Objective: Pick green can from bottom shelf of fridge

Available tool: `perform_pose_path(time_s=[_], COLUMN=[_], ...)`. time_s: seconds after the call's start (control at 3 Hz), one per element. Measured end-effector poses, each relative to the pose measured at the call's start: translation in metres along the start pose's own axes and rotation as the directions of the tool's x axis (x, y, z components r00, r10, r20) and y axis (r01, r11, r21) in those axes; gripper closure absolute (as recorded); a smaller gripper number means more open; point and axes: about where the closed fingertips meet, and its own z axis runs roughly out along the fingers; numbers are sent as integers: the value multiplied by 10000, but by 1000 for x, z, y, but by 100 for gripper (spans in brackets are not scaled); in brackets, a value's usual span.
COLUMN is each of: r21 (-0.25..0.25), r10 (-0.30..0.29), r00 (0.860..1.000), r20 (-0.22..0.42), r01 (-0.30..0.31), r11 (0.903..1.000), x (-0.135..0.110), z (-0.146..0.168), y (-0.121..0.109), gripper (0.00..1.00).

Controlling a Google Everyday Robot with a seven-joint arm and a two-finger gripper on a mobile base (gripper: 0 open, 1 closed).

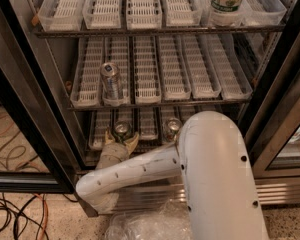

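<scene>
at the claw (121, 141), green can (122, 129)

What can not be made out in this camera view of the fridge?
Camera view:
1. green can: the end effector, right at it on the bottom shelf, hides its sides.
2. bottom shelf: one part is hidden behind the white arm.
3. bottle: cut off by the upper edge.

Three cans (111, 80), one bottle (229, 1), one gripper (121, 135) at bottom shelf (149, 125).
</scene>
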Motion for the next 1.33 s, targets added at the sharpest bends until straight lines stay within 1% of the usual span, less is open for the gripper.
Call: perform_pose_path(time_s=[1.33], r21=[-1], r10=[0], r00=[10000], r20=[0], r01=[0], r11=[10000], x=[0], z=[0], y=[0], gripper=[100])
